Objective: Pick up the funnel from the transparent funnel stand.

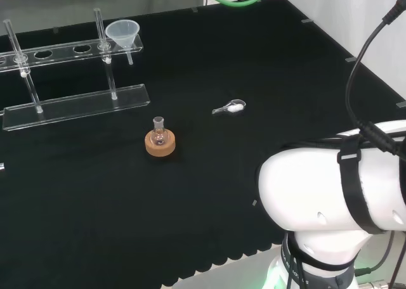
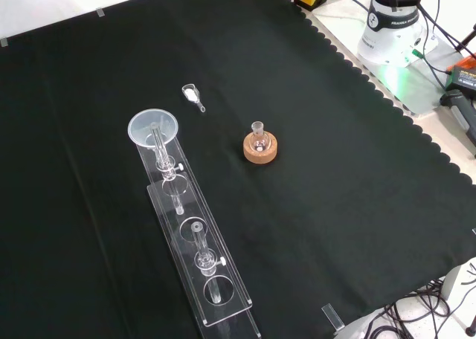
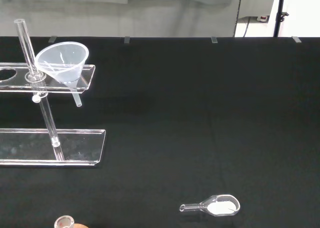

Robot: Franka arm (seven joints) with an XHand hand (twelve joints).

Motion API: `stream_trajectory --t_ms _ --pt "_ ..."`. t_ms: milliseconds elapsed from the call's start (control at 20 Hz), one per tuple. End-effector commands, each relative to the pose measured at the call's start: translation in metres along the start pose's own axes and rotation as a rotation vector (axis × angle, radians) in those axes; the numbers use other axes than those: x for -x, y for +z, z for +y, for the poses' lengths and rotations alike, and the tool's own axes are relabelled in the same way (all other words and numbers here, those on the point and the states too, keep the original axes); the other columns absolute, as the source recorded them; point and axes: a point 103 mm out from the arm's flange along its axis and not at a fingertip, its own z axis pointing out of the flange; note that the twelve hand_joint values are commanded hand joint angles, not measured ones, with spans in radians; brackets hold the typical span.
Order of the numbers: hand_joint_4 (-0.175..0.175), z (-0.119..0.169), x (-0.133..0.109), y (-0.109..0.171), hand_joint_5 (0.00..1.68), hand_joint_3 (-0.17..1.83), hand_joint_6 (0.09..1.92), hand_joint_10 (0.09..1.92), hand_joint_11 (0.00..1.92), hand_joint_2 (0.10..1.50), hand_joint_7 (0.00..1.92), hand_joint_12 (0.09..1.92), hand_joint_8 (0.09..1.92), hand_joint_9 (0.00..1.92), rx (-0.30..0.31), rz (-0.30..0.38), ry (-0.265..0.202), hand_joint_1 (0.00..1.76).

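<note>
Funnel seated in end hole of clear stand, flask at its 5 o'clock in head view, robot hand's state cannot be told

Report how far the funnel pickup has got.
Nothing looks done yet: the funnel sits in the end hole of the transparent funnel stand, untouched. The hand's own state cannot be told; the wrist view looks at the funnel from a distance. Left: the approach, the grasp and the lift out of the stand.

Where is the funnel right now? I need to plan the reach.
The funnel sits in the end hole of the clear stand, at that rack's right end in the head view, upper left of the cloth, beyond the small flask on its cork ring.
</note>
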Motion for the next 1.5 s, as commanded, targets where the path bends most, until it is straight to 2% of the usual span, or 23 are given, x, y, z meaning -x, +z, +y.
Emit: stream_trajectory --t_ms 50,200,350,450,550,600,650,750,900,950,1000,1250,1350,1400,1500 --pt "-0.016 0.003 0.013 0.000 0.06 0.57 0.11 0.36 0.00 0.76 0.00 1.15 0.09 0.00 0.012 0.015 0.015 0.02" --pt "-0.016 0.012 0.036 0.001 0.08 0.48 0.09 0.34 0.00 0.80 0.00 1.15 0.09 0.00 0.011 0.048 0.034 0.01" --pt "-0.015 0.019 0.035 0.004 0.09 0.44 0.09 0.35 0.00 0.82 0.00 1.15 0.09 0.00 0.018 0.030 0.041 0.01" --pt "-0.015 0.021 0.029 0.007 0.09 0.42 0.09 0.37 0.00 0.83 0.00 1.14 0.09 0.00 0.043 0.030 0.025 0.01" --pt "-0.015 0.023 0.020 0.011 0.10 0.40 0.09 0.43 0.00 0.84 0.00 1.14 0.09 0.00 0.077 0.038 -0.004 0.01" --pt "-0.016 0.021 0.016 0.012 0.10 0.40 0.09 0.47 0.00 0.84 0.00 1.14 0.09 0.00 0.121 0.051 -0.014 0.01" --pt "-0.016 0.018 0.002 0.016 0.11 0.39 0.09 0.50 0.00 0.85 0.00 1.15 0.09 0.00 0.156 0.023 -0.057 0.01" --pt "-0.018 0.016 -0.012 0.027 0.13 0.38 0.09 0.56 0.00 0.85 0.01 1.18 0.09 0.00 0.202 0.061 -0.094 0.02" --pt "-0.021 0.016 -0.030 0.046 0.18 0.36 0.09 0.68 0.00 0.86 0.05 1.24 0.09 0.00 0.262 0.095 -0.102 0.03" --pt "-0.022 0.016 -0.033 0.053 0.19 0.36 0.09 0.71 0.00 0.86 0.06 1.25 0.09 0.00 0.278 0.143 -0.084 0.04" --pt "-0.024 0.016 -0.037 0.059 0.20 0.36 0.09 0.73 0.00 0.86 0.07 1.27 0.09 0.00 0.296 0.156 -0.078 0.05" --pt "-0.032 0.031 -0.045 0.080 0.27 0.35 0.09 0.82 0.00 0.86 0.09 1.32 0.14 0.00 0.379 0.180 -0.073 0.10" --pt "-0.035 0.041 -0.046 0.089 0.28 0.34 0.09 0.84 0.00 0.86 0.03 1.33 0.29 0.00 0.383 0.206 -0.079 0.11" --pt "-0.035 0.051 -0.041 0.093 0.28 0.35 0.09 0.83 0.00 0.86 0.02 1.34 0.34 0.00 0.365 0.214 -0.087 0.11" --pt "-0.033 0.063 -0.041 0.099 0.26 0.34 0.09 0.79 0.00 0.85 0.00 1.33 0.34 0.00 0.351 0.221 -0.089 0.12"
